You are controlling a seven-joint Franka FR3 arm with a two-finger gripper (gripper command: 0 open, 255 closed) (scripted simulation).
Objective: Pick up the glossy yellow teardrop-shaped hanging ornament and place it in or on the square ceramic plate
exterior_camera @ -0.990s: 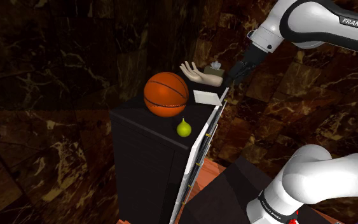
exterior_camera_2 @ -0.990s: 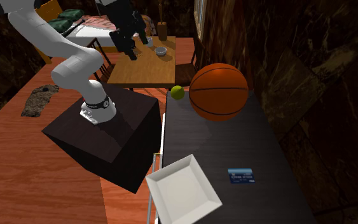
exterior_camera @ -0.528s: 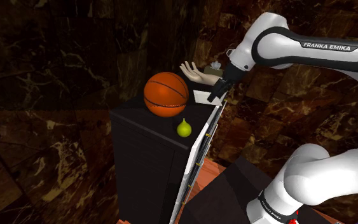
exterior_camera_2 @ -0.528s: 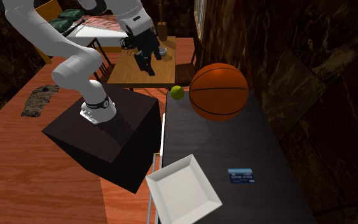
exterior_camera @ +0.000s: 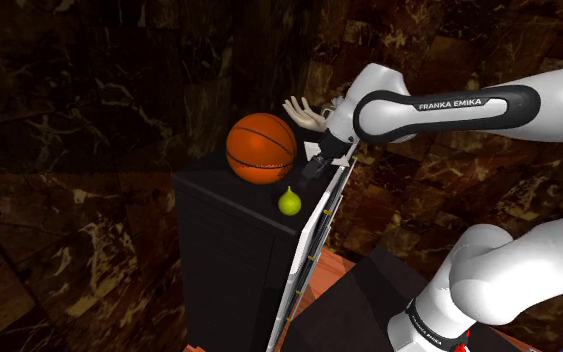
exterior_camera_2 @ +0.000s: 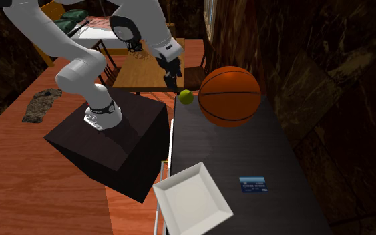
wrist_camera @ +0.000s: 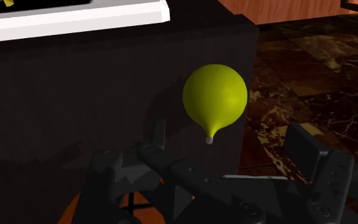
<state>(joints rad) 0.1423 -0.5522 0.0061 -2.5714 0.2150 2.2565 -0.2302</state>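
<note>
Just beside yellow ornament, pincer hangs, fingers spread.

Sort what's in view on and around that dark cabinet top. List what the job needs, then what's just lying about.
For the job:
- yellow teardrop ornament
- square white plate

Just lying about:
- basketball
- small blue card
- pale hand-shaped figure
</note>
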